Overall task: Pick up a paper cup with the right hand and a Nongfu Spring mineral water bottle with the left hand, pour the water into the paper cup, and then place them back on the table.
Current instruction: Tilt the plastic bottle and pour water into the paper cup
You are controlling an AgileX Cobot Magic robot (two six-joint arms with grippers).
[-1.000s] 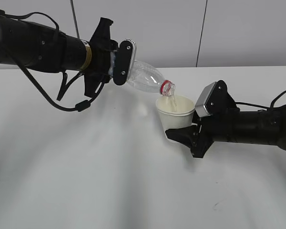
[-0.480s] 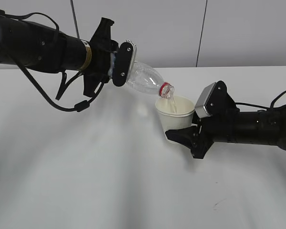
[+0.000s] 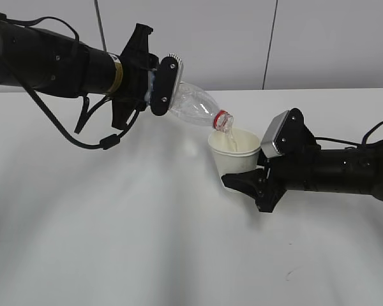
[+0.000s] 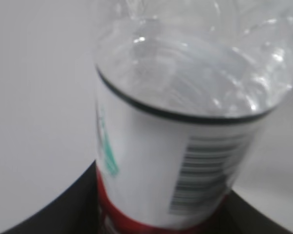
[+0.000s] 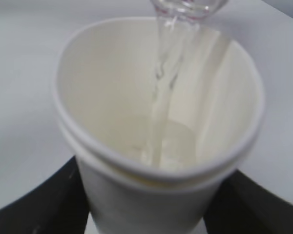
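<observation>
My left gripper (image 3: 158, 86) is shut on the Nongfu Spring mineral water bottle (image 3: 193, 105), tilted with its red neck ring down and to the right over the paper cup (image 3: 235, 153). The bottle's label (image 4: 176, 165) shows in the lower middle of the left wrist view. Water (image 5: 158, 122) runs in a thin stream into the cup and pools at its bottom. My right gripper (image 3: 241, 182) is shut on the cup's lower wall and holds it above the white table (image 3: 147, 242). The cup (image 5: 151, 195) stands upright between the black fingers (image 5: 53, 204) in the right wrist view.
A small dark scuff mark (image 3: 287, 274) lies on the table at the front right. A grey wall with dark vertical seams (image 3: 268, 44) stands behind the table's far edge. Cables (image 3: 83, 124) hang below the left arm.
Water keeps flowing from the bottle into the cup. Both arms hold nearly the same pose, with only a slight shift of the bottle's mouth.
</observation>
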